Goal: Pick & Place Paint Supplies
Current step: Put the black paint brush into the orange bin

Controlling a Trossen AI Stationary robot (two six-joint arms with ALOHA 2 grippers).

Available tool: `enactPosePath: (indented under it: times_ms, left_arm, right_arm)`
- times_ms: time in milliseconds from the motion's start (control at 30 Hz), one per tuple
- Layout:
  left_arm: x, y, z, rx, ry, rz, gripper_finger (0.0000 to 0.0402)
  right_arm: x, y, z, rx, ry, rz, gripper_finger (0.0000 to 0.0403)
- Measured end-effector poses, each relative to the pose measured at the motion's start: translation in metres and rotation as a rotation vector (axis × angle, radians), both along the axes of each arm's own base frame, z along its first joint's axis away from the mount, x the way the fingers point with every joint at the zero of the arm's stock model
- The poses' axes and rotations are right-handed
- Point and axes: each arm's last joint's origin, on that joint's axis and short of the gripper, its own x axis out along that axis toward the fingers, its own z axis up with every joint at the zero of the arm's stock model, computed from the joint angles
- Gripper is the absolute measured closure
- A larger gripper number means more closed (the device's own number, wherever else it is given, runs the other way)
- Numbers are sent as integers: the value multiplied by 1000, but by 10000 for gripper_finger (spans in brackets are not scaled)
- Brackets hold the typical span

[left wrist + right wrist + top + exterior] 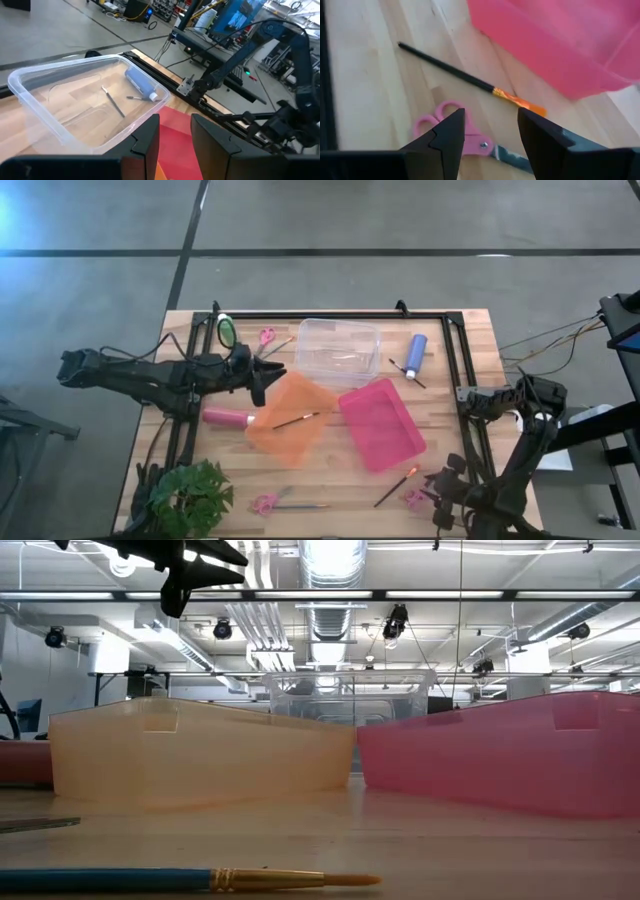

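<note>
Clear tub [338, 350] far centre; orange tray [292, 418] and pink tray [381, 423] mid-table; potted plant [188, 498] near left; pink scissors [266, 336] far left.

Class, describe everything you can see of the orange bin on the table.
The orange bin is a shallow, translucent plastic tray with a notched rim, upright and turned at an angle on the wooden table. One dark-handled paintbrush lies inside. Its corner meets the pink bin, and the left gripper hovers over its edge.

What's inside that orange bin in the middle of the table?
One thin paintbrush lies in the orange bin. The left gripper hangs over its far-left corner, hiding a small part of the floor.
</note>
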Motion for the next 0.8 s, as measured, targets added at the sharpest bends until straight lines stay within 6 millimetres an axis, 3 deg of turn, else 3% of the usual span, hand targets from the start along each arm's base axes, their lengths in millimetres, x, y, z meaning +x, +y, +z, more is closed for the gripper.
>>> enactPosePath:
  times_ms: [467, 800]
  left_arm:
    - [1, 0, 6, -64, -85, 11, 281]
    - [1, 0, 7, -81, -92, 14, 281]
  right_arm:
    - [-12, -25, -38, -37, -64, 16, 225]
    - [-13, -30, -47, -17, -72, 18, 225]
